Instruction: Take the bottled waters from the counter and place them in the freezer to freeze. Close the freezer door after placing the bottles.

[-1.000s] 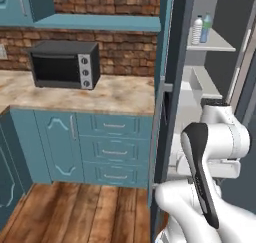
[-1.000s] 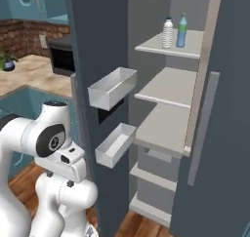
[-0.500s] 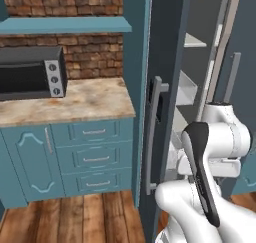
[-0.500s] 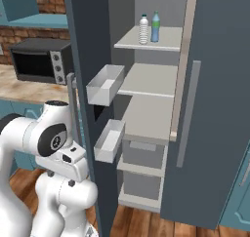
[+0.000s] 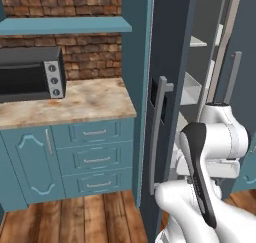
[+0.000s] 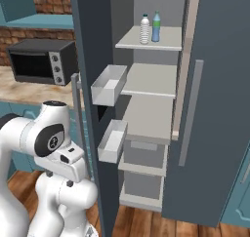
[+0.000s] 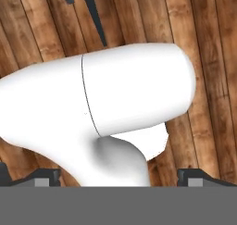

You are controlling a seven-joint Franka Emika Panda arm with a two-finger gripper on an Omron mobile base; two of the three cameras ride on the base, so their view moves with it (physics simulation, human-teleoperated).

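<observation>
Both bottled waters stand side by side on the freezer's top shelf: the clear-whitish bottle (image 6: 145,29) and the blue bottle (image 6: 156,26) with its green cap. The freezer (image 6: 149,114) is open, its light grey shelves bare below them. The freezer door (image 6: 93,60) is swung wide towards me, with two pale bins (image 6: 110,84) on its inner face and a long grey handle (image 5: 158,132) outside. The counter (image 5: 75,104) lies to the left. My arm is folded close over the base, and my gripper (image 7: 119,178) is open, empty, and pointing down at the wooden floor.
A black toaster oven (image 5: 30,74) stands on the counter against the brick wall. Teal drawers (image 5: 92,159) sit under the counter. The freezer's right door (image 6: 215,99), with a grey handle, is shut. The open door's edge is close in front of my arm.
The whole picture has shifted: the base has driven and turned, so the counter slid left. The bottles, door and folded arm have not changed.
</observation>
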